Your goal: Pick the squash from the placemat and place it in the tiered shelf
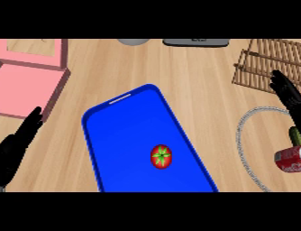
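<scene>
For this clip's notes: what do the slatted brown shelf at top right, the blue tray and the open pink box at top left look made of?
The slatted brown shelf looks like wood or bamboo: thin parallel slats, matt brown. The blue tray looks like smooth plastic or silicone: flat even colour with a raised darker rim and rounded corners. The open pink box could be cardboard or plastic: plain matt pink panels; the view leaves this open.

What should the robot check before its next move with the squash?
1. Squash found: cannot tell; a green thing, partly hidden, lies by the right robot hand.
2. Placemat: ok, the green thing lies on it.
3. Tiered shelf: ok, ahead of the right hand's straight fingers.
4. Red can beside the right forearm: not ok, close.
5. Left robot hand: ok, resting open, lower left.
</scene>
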Controlling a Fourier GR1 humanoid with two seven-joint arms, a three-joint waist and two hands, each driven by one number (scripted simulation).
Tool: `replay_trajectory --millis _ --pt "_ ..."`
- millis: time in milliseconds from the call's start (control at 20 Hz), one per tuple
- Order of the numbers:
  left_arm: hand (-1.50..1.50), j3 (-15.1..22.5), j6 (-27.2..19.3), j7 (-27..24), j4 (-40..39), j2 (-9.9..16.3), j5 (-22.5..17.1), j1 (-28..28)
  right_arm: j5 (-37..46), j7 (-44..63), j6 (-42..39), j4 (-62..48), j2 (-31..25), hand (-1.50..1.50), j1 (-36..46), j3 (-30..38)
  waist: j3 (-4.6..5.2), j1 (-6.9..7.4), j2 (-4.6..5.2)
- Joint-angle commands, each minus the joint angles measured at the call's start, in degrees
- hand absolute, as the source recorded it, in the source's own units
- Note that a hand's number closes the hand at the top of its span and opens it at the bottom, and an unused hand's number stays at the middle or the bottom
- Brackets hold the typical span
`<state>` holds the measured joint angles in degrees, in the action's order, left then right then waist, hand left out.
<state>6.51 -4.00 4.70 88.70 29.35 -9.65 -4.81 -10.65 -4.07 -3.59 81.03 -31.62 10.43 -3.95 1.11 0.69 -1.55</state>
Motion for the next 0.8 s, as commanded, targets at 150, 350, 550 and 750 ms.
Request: replay_trajectory --millis 150,350,550,750 --pt "0.00 -2.5 -4.1 3.2 -5.2 -6.1 -3.8 -0.3 -7.0 -12.6 -4.4 -4.2 -11.7 1.50 -6.7 18.5 -1.24 -4.68 1.43" --pt "0.00 -2.3 -4.4 5.8 -6.5 -10.1 -7.6 -0.1 1.3 -7.5 2.2 -18.4 -17.9 1.50 -13.8 22.0 -1.26 -5.36 3.07" --pt "0.00 -0.8 -5.4 10.0 -7.0 -12.0 -7.6 3.3 -7.6 -20.7 -9.6 -32.4 -15.4 -1.50 -15.7 28.3 -1.48 -2.38 1.99" --pt "0.00 -1.2 -4.3 11.0 -9.8 -11.4 -7.0 6.4 -5.3 -31.6 -23.4 -40.9 -21.9 -1.50 -15.8 27.9 -1.36 -1.24 1.84"
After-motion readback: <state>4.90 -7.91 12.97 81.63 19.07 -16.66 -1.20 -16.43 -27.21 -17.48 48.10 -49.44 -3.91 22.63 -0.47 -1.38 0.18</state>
